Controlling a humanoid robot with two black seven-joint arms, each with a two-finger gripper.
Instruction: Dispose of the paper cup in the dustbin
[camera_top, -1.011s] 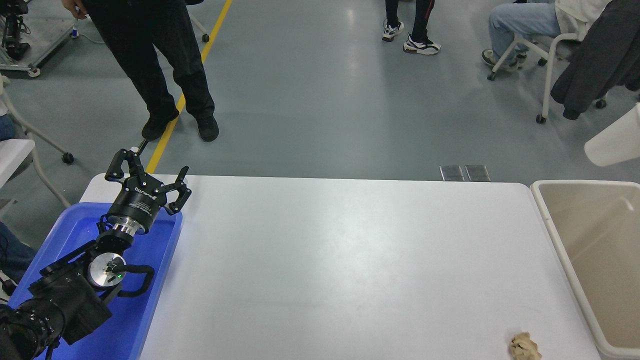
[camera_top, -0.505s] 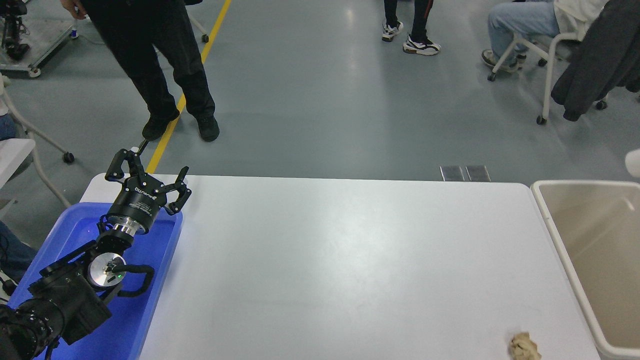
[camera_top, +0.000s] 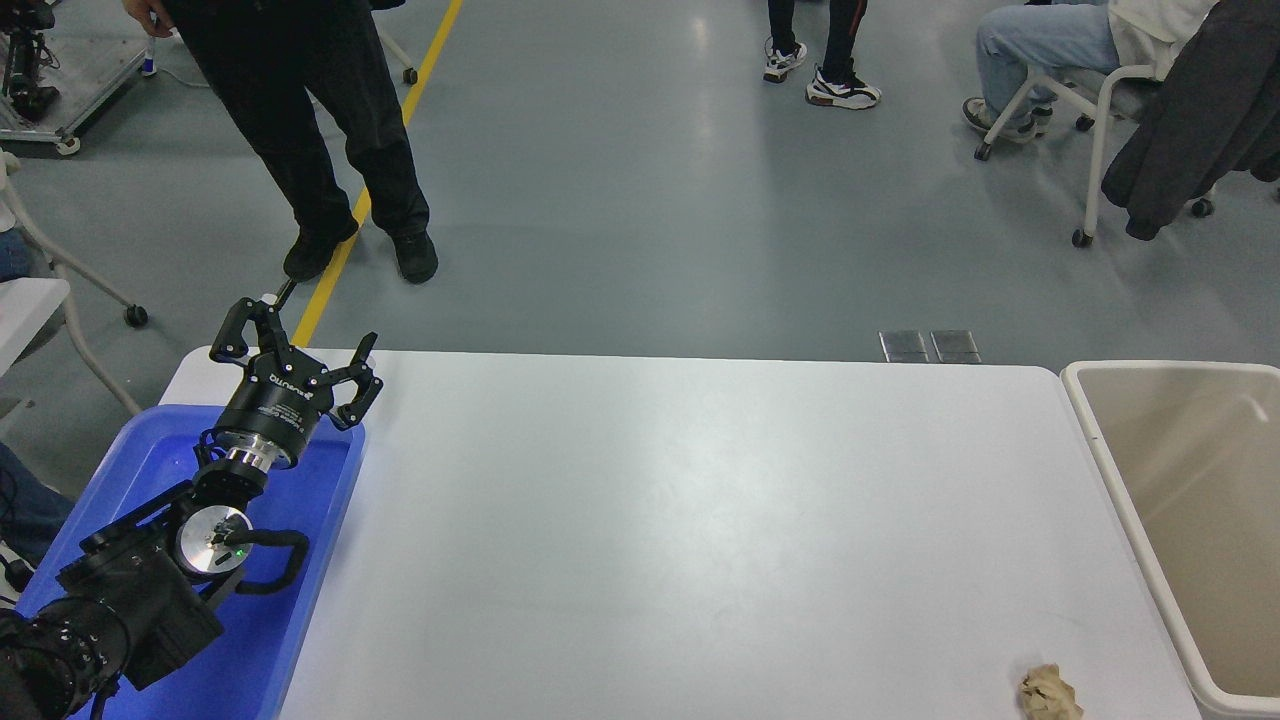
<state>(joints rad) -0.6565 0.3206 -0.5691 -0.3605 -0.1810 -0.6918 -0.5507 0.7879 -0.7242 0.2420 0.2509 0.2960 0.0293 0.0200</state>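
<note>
One surface (camera_top: 700, 520), one bin (camera_top: 1100, 420) at its right edge, one blue tray (camera_top: 330, 500) at left, one left gripper (camera_top: 300, 345) parked above the tray with jaws spread wide and empty, one brown wad (camera_top: 1048, 692). No cup or right gripper in view. Risked mistaking the wad for the cup.

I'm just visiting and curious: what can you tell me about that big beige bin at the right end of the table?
The dustbin is a large beige rectangular tub, plastic by its look, with a thick rounded rim. It stands upright against the white table's right end, partly cut off by the picture's edge. The part of its inside that shows holds nothing. No gripper is in view near it.
</note>
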